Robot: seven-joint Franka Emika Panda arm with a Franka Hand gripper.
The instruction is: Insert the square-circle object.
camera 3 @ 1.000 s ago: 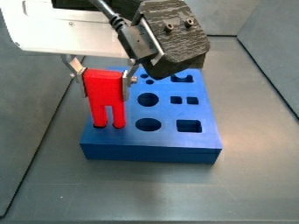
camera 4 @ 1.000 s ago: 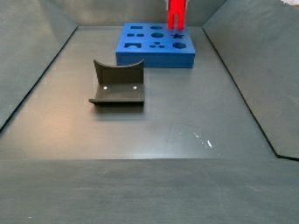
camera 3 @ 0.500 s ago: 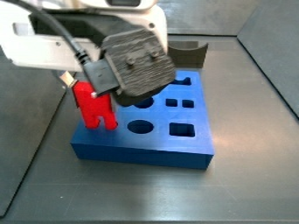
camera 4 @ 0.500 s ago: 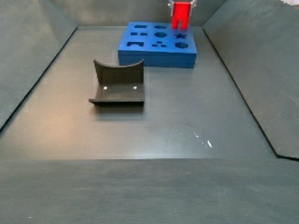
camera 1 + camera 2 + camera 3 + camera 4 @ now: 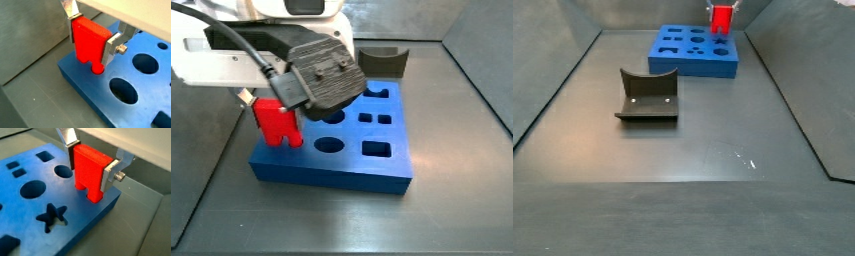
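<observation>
My gripper (image 5: 90, 35) is shut on the square-circle object (image 5: 89, 42), a bright red block with two legs, held upright between the silver fingers (image 5: 112, 46). It also shows in a wrist view (image 5: 89, 169) and in both side views (image 5: 273, 119) (image 5: 722, 19). Its legs reach down to the top of the blue board (image 5: 352, 160) at a corner, and the leg tips look sunk into holes there. The board with its shaped holes also shows in both wrist views (image 5: 140, 95) (image 5: 27, 208) and in a side view (image 5: 691, 57).
A dark grey curved block (image 5: 647, 96) stands on the grey floor, away from the board; it also shows behind the board in a side view (image 5: 382, 60). Grey tray walls (image 5: 567, 60) ring the floor. The arm's white body and cables (image 5: 251, 55) hang over the board.
The gripper has moved down with the red block; its legs have dropped lower onto the board's corner. The blue board shifted between one second and half a second ago.
</observation>
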